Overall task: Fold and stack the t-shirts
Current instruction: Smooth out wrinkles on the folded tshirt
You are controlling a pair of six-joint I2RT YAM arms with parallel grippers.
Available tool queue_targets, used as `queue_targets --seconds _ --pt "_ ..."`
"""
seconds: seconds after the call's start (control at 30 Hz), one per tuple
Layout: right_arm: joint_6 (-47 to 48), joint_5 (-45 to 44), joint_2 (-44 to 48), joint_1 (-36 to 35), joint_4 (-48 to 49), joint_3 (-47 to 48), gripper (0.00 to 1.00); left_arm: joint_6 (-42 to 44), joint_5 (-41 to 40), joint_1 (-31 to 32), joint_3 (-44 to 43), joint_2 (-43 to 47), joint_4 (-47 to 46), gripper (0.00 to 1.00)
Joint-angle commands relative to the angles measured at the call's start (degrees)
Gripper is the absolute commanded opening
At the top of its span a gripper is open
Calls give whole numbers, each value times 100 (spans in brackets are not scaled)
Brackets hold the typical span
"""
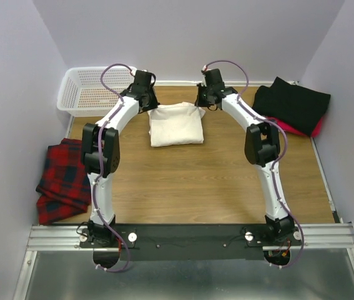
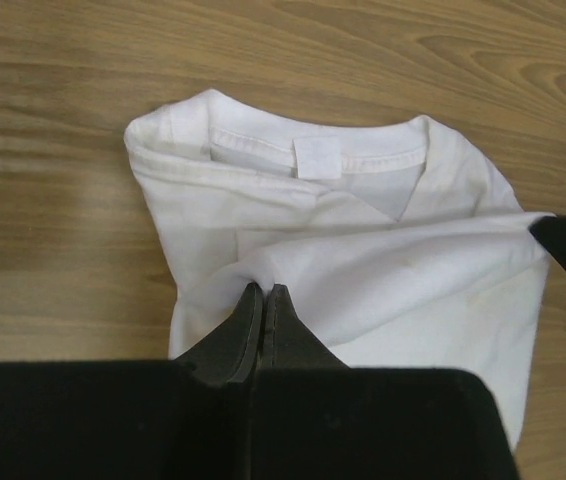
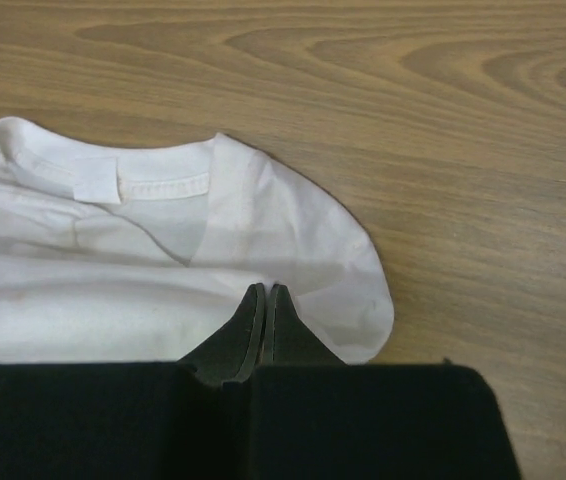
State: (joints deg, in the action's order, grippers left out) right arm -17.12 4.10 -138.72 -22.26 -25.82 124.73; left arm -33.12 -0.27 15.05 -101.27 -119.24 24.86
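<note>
Nearest, both arm bases sit on a black plate at the near edge of the counter (image 1: 202, 181), whose wood-grain middle lies bare between them. Leftward, a red plaid cloth (image 1: 62, 180) lies crumpled, overhanging the counter's left edge. Each arm rises from its base, bends at a black elbow and reaches inward and away, so the pair frames an arch. Between their tips, toward the far side, lies the cream-white t-shirt (image 1: 176, 124), folded to a compact rectangle with its collar turned toward the far wall. The left end effector (image 2: 264, 292) has its jaws pressed together with a pinch of the shirt's cloth between the tips, at the far left corner of the fold. The right end effector (image 3: 264, 291) is likewise closed on the cloth at the far right corner. Inside the collar, a small white label (image 2: 315, 157) shows in both wrist views; any writing on it cannot be read. Bare wood surrounds the shirt on its near, left and right sides. Farther back, a white slatted basket (image 1: 83, 90) occupies the far left corner. In the far right corner a folded black t-shirt (image 1: 293, 104) rests on a red t-shirt (image 1: 308, 129), only the latter's edge showing.
</note>
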Motion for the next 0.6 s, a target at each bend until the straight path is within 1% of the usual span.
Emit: queue_targets --seconds 0.0,0.03,0.07,0.1,0.13,0.17,0.23,0.27,0.3,0.4,0.47,0.57 --pt "-133 -295 -489 55 16 728 1 -106 -385 -37 -655 -591 -166 0" --pt "-159 -322 -533 64 16 763 6 -107 -412 -37 -752 -783 -175 0" --pt "-194 -357 -525 81 16 772 22 -115 -456 -37 -867 -863 -131 1" --pt "-212 -374 -508 73 16 764 30 -124 -604 -37 -1068 -934 -87 17" --pt "-195 -540 -455 82 16 729 37 -124 -701 -37 -1157 -1047 0 25" --pt "-160 -629 -342 90 16 702 49 -115 -815 -37 -1245 -1075 36 34" --pt "-107 -962 -183 117 16 597 55 -115 -1210 -37 -1385 -1066 115 53" --pt "-107 -1068 -17 169 16 562 58 -115 -1351 -37 -1395 -1040 115 54" --pt "-98 -1173 63 196 7 535 59 -107 -1596 -37 -1404 -1005 115 56" --pt "-116 -1157 405 301 7 351 59 -89 -1853 -37 -1334 -786 124 58" --pt "-124 -1096 608 310 -10 106 59 16 -1766 -28 -1193 -575 71 59" --pt "-238 -613 977 310 -37 -324 59 305 -1406 51 -991 -311 98 59"
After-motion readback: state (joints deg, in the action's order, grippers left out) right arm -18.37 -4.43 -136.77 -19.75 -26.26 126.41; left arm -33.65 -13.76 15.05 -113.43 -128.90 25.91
